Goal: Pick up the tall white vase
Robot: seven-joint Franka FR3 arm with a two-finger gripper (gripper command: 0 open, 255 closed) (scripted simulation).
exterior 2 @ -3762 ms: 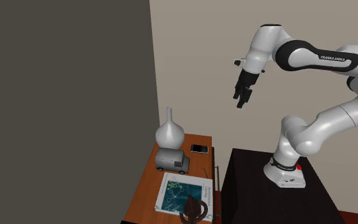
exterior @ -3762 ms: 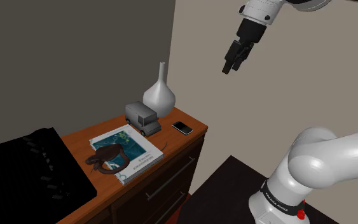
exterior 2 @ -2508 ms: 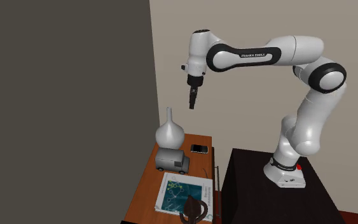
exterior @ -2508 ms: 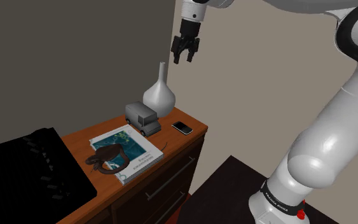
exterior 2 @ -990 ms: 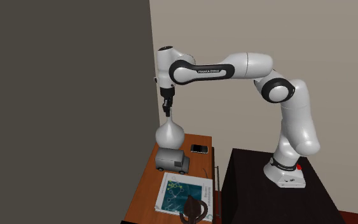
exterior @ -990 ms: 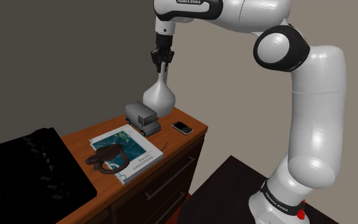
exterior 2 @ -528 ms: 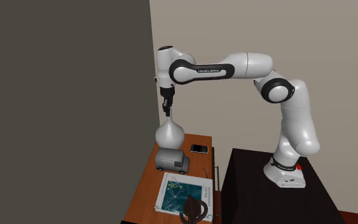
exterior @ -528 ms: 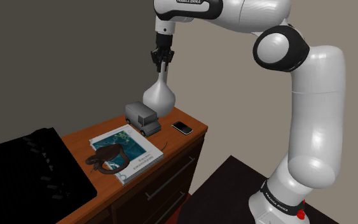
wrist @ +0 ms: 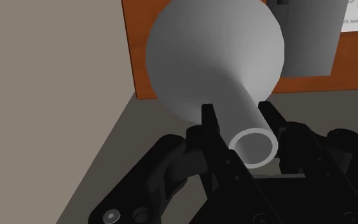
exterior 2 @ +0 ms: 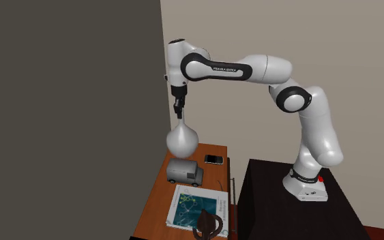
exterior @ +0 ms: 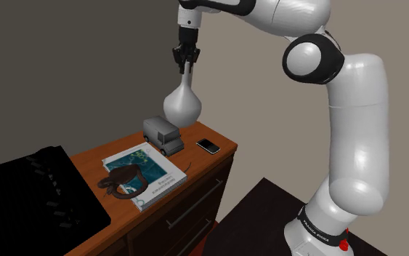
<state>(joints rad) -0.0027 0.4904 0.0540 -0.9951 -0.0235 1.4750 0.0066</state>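
The vase (exterior: pixel 181 103) is pale grey-white, with a round belly and a long thin neck. It hangs upright just above the back of the wooden dresser top (exterior: pixel 221 141), clear of the surface. My black gripper (exterior: pixel 186 64) points straight down and is shut on the top of its neck. From the second exterior view the vase (exterior 2: pixel 181 138) dangles under the gripper (exterior 2: pixel 179 117), above the grey truck. In the wrist view the two fingers (wrist: pixel 208 123) clasp the neck just below the rim of the vase (wrist: pixel 215 57).
A grey toy truck (exterior: pixel 161 134) stands just in front of the vase's spot. A black phone (exterior: pixel 208 145) lies near the dresser's right edge. A book (exterior: pixel 144 172) with a dark brown looped object (exterior: pixel 123 184) on it lies nearer the front. Walls close in behind.
The gripper has risen with the vase in it. The vase stood on the dresser half a second ago and now hangs a little above it.
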